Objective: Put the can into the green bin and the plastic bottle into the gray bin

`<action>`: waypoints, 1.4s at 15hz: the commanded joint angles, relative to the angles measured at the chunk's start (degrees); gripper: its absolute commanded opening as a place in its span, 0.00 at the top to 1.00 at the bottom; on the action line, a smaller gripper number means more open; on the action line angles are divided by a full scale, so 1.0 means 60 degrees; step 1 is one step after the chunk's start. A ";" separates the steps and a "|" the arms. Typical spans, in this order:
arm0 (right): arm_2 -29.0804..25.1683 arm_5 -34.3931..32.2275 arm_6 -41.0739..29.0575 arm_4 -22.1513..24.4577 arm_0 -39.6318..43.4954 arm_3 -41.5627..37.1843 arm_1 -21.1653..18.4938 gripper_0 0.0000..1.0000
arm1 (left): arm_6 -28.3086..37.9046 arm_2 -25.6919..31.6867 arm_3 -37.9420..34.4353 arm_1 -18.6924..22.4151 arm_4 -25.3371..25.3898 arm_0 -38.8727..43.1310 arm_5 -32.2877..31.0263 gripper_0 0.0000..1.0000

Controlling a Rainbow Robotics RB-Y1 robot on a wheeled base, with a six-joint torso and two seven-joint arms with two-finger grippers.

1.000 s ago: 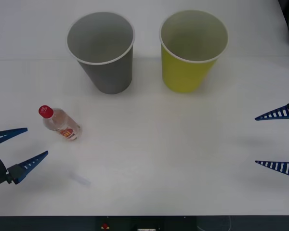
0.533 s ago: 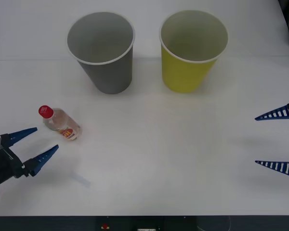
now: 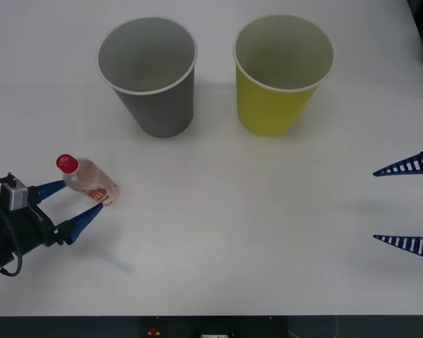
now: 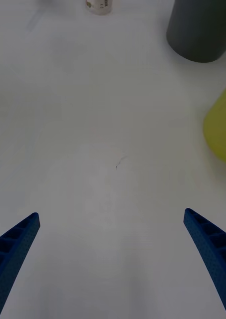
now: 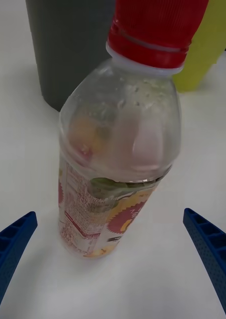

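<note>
Over the last second the left gripper (image 3: 72,207) has advanced, fingers spread wide, to straddle the upright plastic bottle (image 3: 89,180) on the table (image 3: 233,211); grasping looks imminent. The right gripper (image 3: 405,205) waits wide open.

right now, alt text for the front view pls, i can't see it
The left gripper, open, reaches in low on the left with its fingers on either side of the standing bottle, not yet closed on it. Farther back on the white table stand the gray bin on the left and the green bin on the right. The right gripper waits open at the right edge.
</note>
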 commanded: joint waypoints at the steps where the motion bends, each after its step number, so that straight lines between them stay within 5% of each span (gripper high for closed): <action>1: 0.0000 0.0000 0.0000 0.0000 0.0000 0.0000 0.0000 0.00 | -0.0216 -0.0264 0.0663 -0.0153 0.0090 -0.0622 0.0010 0.00; 13: 0.0000 0.0000 0.0000 0.0000 0.0000 0.0000 0.0000 0.00 | -0.0656 -0.0513 0.0854 -0.0622 0.0076 -0.1281 0.0332 0.00; 14: 0.0000 0.0000 0.0000 0.0000 0.0000 0.0000 0.0000 0.00 | -0.0685 -0.0513 0.0839 -0.0607 0.0076 -0.1281 0.0332 0.11; 15: 0.0000 0.0000 0.0000 0.0000 0.0000 0.0000 0.0000 0.00 | -0.0700 -0.0499 0.0839 -0.0622 0.0076 -0.1281 0.0332 0.73; 16: 0.0000 0.0000 0.0000 0.0000 0.0000 0.0000 0.0000 0.00 | -0.0744 -0.0499 0.0839 -0.0622 0.0076 -0.1281 0.0332 1.00; 21: 0.0000 0.0000 0.0000 0.0000 0.0000 0.0000 0.0000 0.00 | -0.0905 -0.0513 0.0854 -0.0651 0.0076 -0.1281 0.0215 1.00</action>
